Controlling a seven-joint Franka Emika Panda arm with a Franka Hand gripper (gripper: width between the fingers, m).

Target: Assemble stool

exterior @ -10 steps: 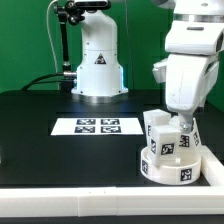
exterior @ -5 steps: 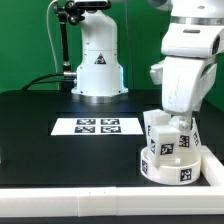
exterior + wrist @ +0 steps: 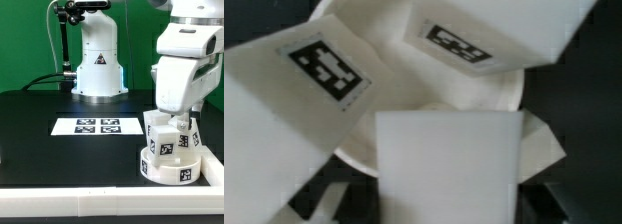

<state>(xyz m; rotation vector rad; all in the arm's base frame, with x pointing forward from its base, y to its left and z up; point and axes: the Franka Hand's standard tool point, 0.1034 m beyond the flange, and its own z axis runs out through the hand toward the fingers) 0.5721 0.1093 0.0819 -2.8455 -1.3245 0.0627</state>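
Exterior view evenly lit, sharp — wrist view soft, blurred, whites greyish.

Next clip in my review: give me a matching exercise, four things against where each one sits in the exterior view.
Things:
1. seat disc
2. leg blocks
3. marker board
4. hand

Places:
A. flat on the black table, middle of the exterior view
B. standing on top of the seat disc
C. on the table at the lower part of the exterior view's right
D. directly above the leg blocks, near fingertip visible

Pairs: 1-C, 2-B, 3-A, 4-D
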